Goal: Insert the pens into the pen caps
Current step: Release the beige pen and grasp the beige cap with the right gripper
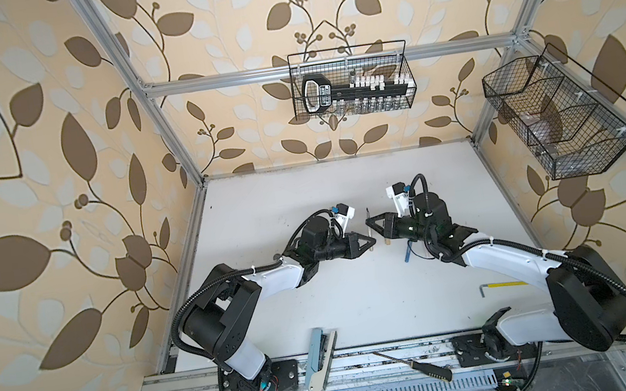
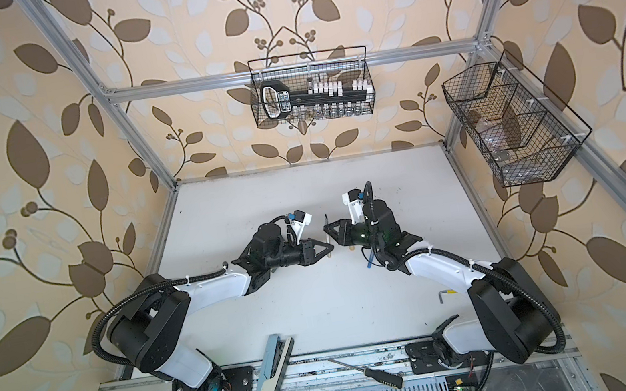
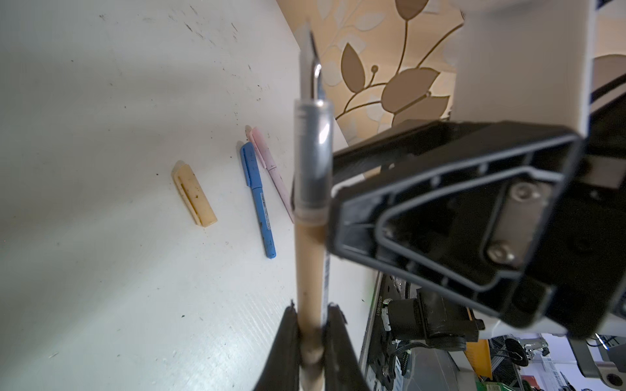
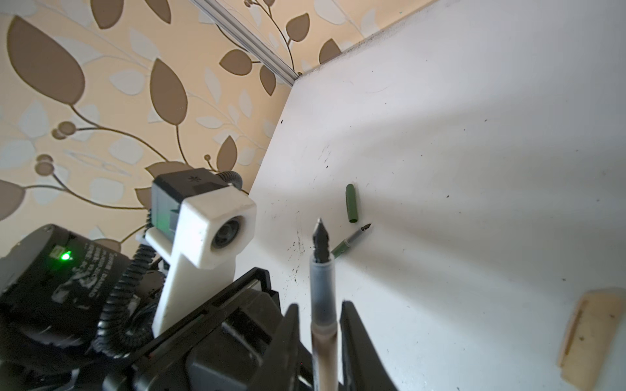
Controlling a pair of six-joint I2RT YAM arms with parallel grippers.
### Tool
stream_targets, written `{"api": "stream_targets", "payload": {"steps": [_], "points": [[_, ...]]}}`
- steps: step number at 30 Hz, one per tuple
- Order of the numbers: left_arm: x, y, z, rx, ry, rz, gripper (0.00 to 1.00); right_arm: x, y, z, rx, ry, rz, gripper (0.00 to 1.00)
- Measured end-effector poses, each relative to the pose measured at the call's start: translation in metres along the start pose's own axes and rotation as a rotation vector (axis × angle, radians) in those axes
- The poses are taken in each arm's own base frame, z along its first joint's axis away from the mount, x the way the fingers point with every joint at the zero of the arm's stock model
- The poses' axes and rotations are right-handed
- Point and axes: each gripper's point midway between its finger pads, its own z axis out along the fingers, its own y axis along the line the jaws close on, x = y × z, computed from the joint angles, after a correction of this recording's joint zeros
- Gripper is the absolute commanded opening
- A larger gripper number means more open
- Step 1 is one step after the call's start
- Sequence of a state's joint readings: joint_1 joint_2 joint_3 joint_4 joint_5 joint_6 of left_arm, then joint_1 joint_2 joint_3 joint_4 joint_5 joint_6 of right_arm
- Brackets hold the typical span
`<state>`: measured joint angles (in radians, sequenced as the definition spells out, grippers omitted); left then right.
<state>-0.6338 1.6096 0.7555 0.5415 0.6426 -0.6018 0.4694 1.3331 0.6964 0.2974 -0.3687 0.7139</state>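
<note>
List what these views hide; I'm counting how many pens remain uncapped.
Slim pale pink pen: left wrist view, one end hidden behind the held slim tan pen.
Slim dark green pen: right wrist view, barrel hidden behind that tan pen.
Short tan tube-shaped cap: right wrist view, blurred, cut off by the frame edge.

**Tan pen clamped, nib bare**

The left gripper (image 3: 313,309) is closed on the barrel of the tan pen (image 3: 310,264), with a dark finger pressed against each side. Past the grip, the barrel runs into a clear section and then a bare dark nib. The black right gripper (image 3: 334,181) has its fingertips just beside that clear section; contact cannot be told. On the white table (image 3: 101,270) lie a tan cap (image 3: 193,194) and, apart from it, a capped blue pen (image 3: 258,203). Just beside the blue pen is a capped pink pen (image 3: 267,162), partly hidden behind the tan pen.
</note>
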Motion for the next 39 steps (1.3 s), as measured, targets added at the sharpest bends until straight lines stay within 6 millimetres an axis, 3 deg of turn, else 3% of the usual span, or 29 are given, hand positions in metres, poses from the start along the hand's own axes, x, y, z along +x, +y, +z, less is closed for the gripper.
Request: {"api": "stream_targets", "payload": {"steps": [3, 5, 9, 14, 18, 26, 39], "points": [[0.006, 0.008, -0.003, -0.051, 0.024, -0.005, 0.02, -0.005, -0.001, -0.013, 0.036, -0.011, -0.016, 0.38], [0.010, 0.013, -0.007, -0.092, 0.038, 0.000, 0.02, -0.011, -0.013, -0.024, 0.081, -0.019, -0.011, 0.37], [0.016, 0.019, -0.018, -0.169, 0.064, 0.031, 0.03, -0.018, -0.065, -0.033, 0.268, 0.041, 0.018, 0.35], [0.024, 0.014, -0.031, -0.213, 0.097, 0.091, 0.04, 0.008, -0.115, -0.015, 0.435, 0.254, 0.024, 0.34], [0.027, 0.000, -0.037, -0.210, 0.109, 0.149, 0.04, 0.034, -0.141, -0.007, 0.500, 0.386, 0.035, 0.33], [0.030, -0.008, -0.044, -0.214, 0.116, 0.185, 0.06, 0.055, -0.156, 0.009, 0.530, 0.489, 0.028, 0.32], [0.043, 0.003, -0.049, -0.247, 0.142, 0.177, 0.08, 0.051, -0.166, 0.023, 0.552, 0.499, 0.013, 0.30]]}}
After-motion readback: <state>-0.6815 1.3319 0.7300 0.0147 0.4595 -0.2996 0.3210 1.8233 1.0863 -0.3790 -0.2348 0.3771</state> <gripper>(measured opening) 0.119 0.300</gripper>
